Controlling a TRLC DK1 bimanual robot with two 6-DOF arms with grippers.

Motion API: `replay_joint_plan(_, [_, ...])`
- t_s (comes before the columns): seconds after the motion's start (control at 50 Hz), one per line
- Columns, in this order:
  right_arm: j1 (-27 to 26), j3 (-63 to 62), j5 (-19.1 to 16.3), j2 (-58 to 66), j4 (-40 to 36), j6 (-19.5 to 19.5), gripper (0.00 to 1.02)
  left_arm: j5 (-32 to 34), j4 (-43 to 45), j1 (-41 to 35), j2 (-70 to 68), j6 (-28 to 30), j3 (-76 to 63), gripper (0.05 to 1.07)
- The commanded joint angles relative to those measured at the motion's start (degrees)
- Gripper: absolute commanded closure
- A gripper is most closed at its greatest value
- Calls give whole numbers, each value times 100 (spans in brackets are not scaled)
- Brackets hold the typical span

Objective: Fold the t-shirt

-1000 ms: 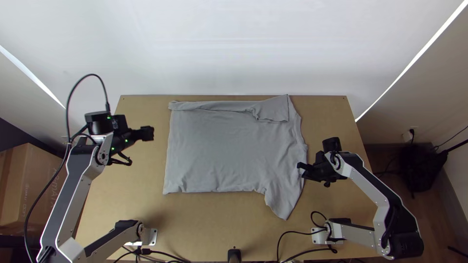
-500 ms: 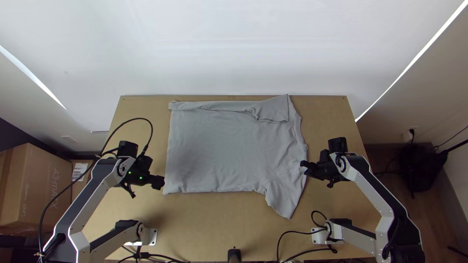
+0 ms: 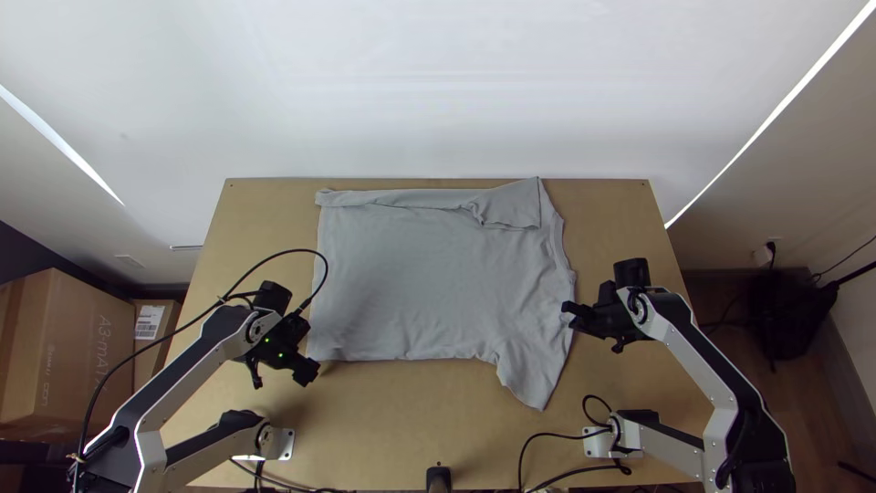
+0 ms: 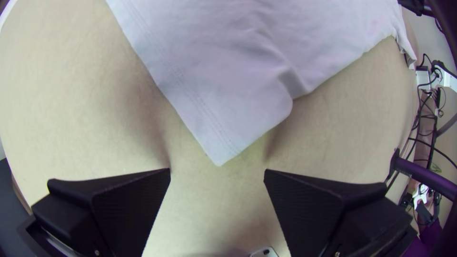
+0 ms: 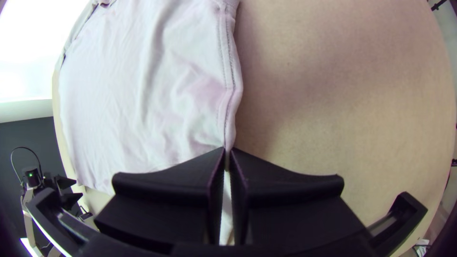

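"How are the arms posed?"

"Left elbow bent wide, left gripper (image 3: 306, 375) angled inward and toward the table's near edge. The right forearm doubles back over the table (image 3: 392, 420), right gripper (image 3: 567, 311) pointing left."

"Got hold of anything?"

"The left has nothing; its fingers stand well apart, the t-shirt's near left corner pointing at the gap. The right is closed, pinching the stitched edge at the right end."

"Anything in the way?"

"A black cable (image 3: 265, 264) loops above the left arm, crossing the shirt's left side as seen from the top. A cardboard box (image 3: 68, 351) sits left of the table."

"And the t-shirt (image 3: 420, 283)?"

"Mid-table, mostly spread, its long axis running left to right. Straight hem left, sleeves right: one points toward the near edge, the other's folded back. The far side is turned over in a strip."
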Motion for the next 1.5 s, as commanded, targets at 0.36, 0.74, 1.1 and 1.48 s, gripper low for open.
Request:
replay_joint_plan(0.36, [13, -294, 23, -209, -24, 177, 100, -38, 571, -540, 547, -479, -21, 23])
replay_joint_plan(0.74, [-48, -285, 23, -341, -24, 221, 100, -47, 1133, -909, -51, -426, -284, 105])
replay_joint_plan(1.1, [-672, -83, 58, -658, 47, 80, 100, -47, 1019, 207, -402, 75, -91, 105])
replay_joint_plan(1.48, [-400, 1068, 146, -1493, 258, 168, 100, -47, 1643, 787, -332, -1481, 1219, 105])
